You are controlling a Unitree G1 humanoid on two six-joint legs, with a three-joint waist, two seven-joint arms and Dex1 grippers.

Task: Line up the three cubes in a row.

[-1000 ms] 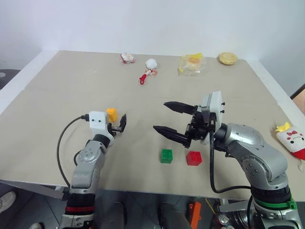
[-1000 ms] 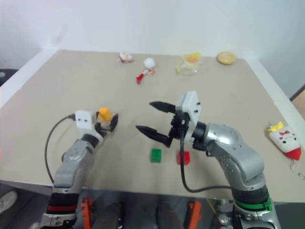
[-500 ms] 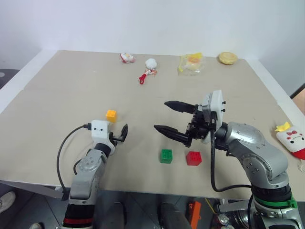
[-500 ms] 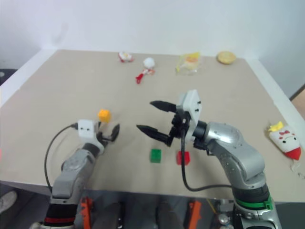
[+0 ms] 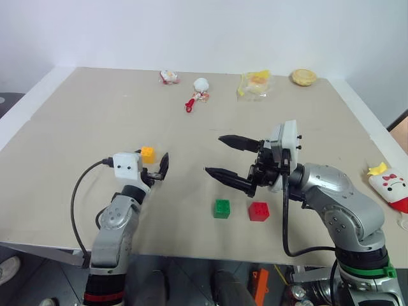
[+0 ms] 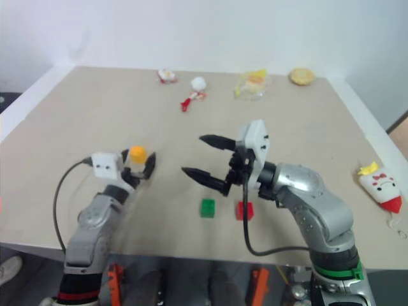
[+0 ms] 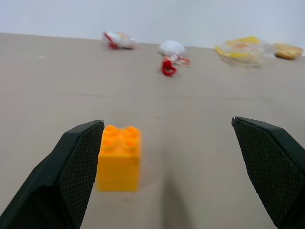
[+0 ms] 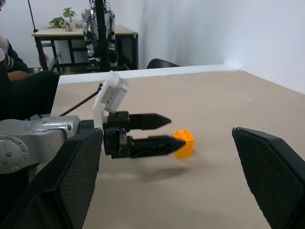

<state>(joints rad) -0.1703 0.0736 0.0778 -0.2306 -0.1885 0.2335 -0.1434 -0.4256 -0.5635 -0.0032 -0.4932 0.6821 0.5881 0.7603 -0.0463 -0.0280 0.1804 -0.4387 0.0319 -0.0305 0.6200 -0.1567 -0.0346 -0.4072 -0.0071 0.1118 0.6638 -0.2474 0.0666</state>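
Head views: no brand, label or writing can be read on anything; the beige table (image 5: 76, 121) has a pale rim, and the green cube (image 5: 222, 208) serves as landmark, sitting close to the table's near edge; the red cube (image 5: 259, 211) stands just to its right, apart by a small gap, both level with each other; the yellow-orange cube (image 5: 148, 154) lies well to the left of the green cube and farther from the near edge; the left gripper (image 5: 155, 171) hovers just at that yellow cube's near side, fingers spread, holding nothing; the right gripper (image 5: 223, 157) hangs above and just behind the green cube, pointing left, fingers wide apart and empty; bare tabletop stretches between the green cube and the yellow one; small toys and a wrapped packet (image 5: 255, 84) lie far behind the green cube along the back edge; a plush chicken (image 5: 389, 188) rests far to its right at the table's side edge.

Left wrist view: the yellow-orange cube stands studs up, next to one of the spread fingers (image 7: 71, 171).

Right wrist view: the left gripper's two fingers lie close beside the yellow cube.
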